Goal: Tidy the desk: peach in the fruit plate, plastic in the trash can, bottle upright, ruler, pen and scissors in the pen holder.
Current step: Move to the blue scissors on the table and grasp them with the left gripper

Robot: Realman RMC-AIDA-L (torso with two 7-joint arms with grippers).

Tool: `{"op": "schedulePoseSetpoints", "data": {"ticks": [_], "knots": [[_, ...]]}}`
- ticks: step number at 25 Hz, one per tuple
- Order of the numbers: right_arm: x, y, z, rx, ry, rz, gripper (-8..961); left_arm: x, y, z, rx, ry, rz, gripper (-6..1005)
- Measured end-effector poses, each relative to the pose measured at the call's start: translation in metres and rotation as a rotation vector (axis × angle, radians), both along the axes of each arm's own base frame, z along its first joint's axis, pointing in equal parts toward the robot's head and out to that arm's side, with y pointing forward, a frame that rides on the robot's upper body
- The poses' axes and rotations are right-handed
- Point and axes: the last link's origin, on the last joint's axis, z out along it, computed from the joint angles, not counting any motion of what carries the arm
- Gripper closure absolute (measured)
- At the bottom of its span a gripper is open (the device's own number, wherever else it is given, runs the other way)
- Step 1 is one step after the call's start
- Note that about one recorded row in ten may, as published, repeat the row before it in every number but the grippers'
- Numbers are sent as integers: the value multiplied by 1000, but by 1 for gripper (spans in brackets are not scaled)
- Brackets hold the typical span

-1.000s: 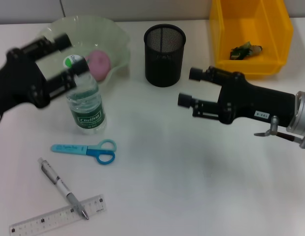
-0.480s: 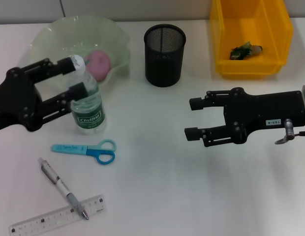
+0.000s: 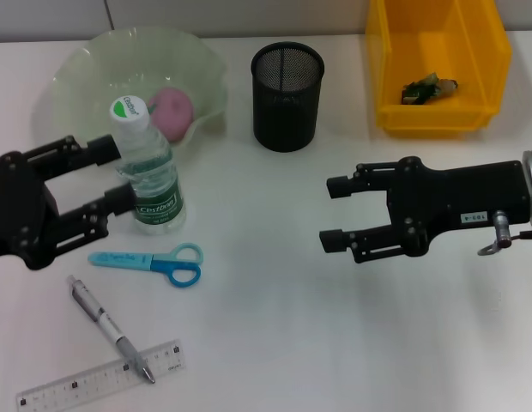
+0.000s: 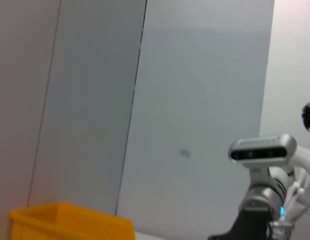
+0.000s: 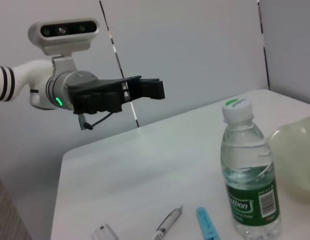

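Observation:
The clear bottle (image 3: 148,172) with a green label stands upright on the white desk, also shown in the right wrist view (image 5: 247,192). My left gripper (image 3: 114,174) is open just left of it, fingertips beside the bottle and not gripping. My right gripper (image 3: 331,213) hangs open and empty over the desk's middle right. A pink peach (image 3: 173,110) lies in the pale green fruit plate (image 3: 86,60). Crumpled plastic (image 3: 429,87) lies in the yellow trash can (image 3: 438,120). Blue scissors (image 3: 150,260), a pen (image 3: 110,329) and a clear ruler (image 3: 99,378) lie at front left. The black mesh pen holder (image 3: 287,86) stands at the back centre.
The pen's tip rests over the ruler's right end. In the right wrist view, my left gripper (image 5: 145,90) hangs beyond the bottle, with the pen (image 5: 168,222) and scissors (image 5: 207,230) on the desk. The left wrist view shows the trash can (image 4: 70,222) and a wall.
My left gripper is still open beside the bottle and has moved a little toward the front; the bottle stays upright. My right gripper has swung away from the trash can toward the desk's middle.

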Motion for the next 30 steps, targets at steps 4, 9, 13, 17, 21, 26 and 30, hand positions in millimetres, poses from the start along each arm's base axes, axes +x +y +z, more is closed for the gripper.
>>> {"op": "schedulePoseSetpoints", "data": {"ticks": [4,9,13,17,21,26,30], "knots": [[1,-2,5,-26,-3,-13,167,-6,-5,-6,-51,52,8,384],[-4,2,16,-79,-76,-48,167,-7,-5,-8,-65,69,9,384],[-14,3,21,-130,-134,-27,167,-7,-4,-5,-62,71,7,385],[-46,13,24,-206,-243,23,167,-10,-4,0,-57,74,17,385],[-76,21,14,-268,-371,117,167,-19,-14,1,-45,74,49,385],[-95,17,-5,-322,-472,259,167,-21,-18,2,-39,64,61,385],[-102,15,-17,-327,-508,319,167,-21,-18,1,-26,52,68,385]]}}
